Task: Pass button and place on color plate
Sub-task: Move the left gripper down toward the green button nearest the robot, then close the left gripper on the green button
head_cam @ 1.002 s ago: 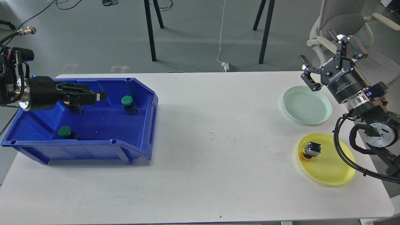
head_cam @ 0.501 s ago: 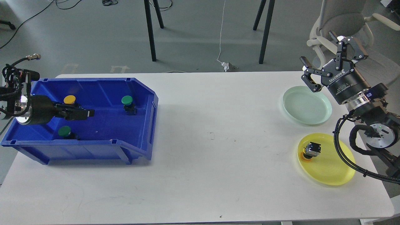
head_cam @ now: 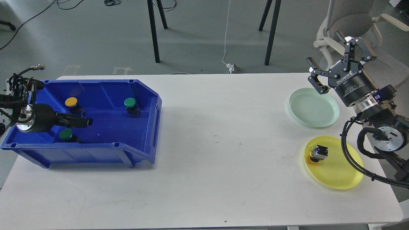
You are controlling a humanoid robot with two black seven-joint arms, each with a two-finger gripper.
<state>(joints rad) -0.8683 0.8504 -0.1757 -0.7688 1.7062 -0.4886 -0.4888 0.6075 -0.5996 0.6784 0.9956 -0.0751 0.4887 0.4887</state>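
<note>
A blue bin (head_cam: 150,95) on the table's left holds a yellow button (head_cam: 71,102) at the back and two green buttons, one at the back right (head_cam: 129,102) and one at the front left (head_cam: 65,134). My left gripper (head_cam: 85,122) reaches into the bin from the left, between the yellow button and the front green button. It is dark and seen side-on, so its fingers cannot be told apart. My right gripper (head_cam: 324,48) is open and empty, raised behind a pale green plate (head_cam: 329,118). A yellow plate (head_cam: 342,175) holds a tipped-over button (head_cam: 318,153).
The white table (head_cam: 217,159) carries the bin at the left and both plates at the right. My right arm's cable (head_cam: 348,156) loops over the yellow plate's right edge. Chair and table legs stand on the floor behind.
My left gripper has drawn back to the left and sunk lower in the bin, uncovering the yellow button. The right arm has hardly moved.
</note>
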